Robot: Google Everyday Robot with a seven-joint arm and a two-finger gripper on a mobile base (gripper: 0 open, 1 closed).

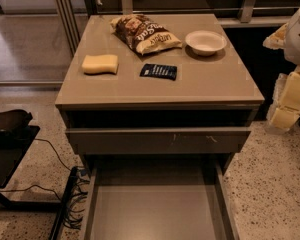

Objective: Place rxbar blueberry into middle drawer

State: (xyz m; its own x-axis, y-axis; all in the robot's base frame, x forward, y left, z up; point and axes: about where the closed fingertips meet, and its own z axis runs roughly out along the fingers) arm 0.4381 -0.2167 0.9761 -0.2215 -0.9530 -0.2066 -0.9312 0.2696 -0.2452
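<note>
Looking down on a tan cabinet top (215,84), w/ two drawers pulled out below it.

The rxbar blueberry (158,71), a small flat dark navy wrapper w/ white print, lies flat near the centre of the top, slightly toward 6 o'clock. Nothing touches it.

At its 12 o'clock, close but apart, a brown-and-cream chip bag (145,33) lies at an angle. At 9 o'clock from the bar, well apart, sits a yellow sponge (100,64). At approx. 1 o'clock from the bar, a white bowl (205,42) stands upright near the back right of the top.

Under the top, an upper drawer (157,140) is out a little, showing a flat scuffed front panel. Below that, at 6 o'clock in view, the middle drawer (155,209) is pulled far out: grey-beige, flat bare floor, thin side walls.

The gripper (289,101) is at 3 o'clock, at the right edge of view, cream-coloured and partly cut off, beside the cabinet and well apart from the bar. It is fully open; it holds nothing visible.

Speckled floor (275,184) around the cabinet; black cables (72,204) at 8 o'clock.
</note>
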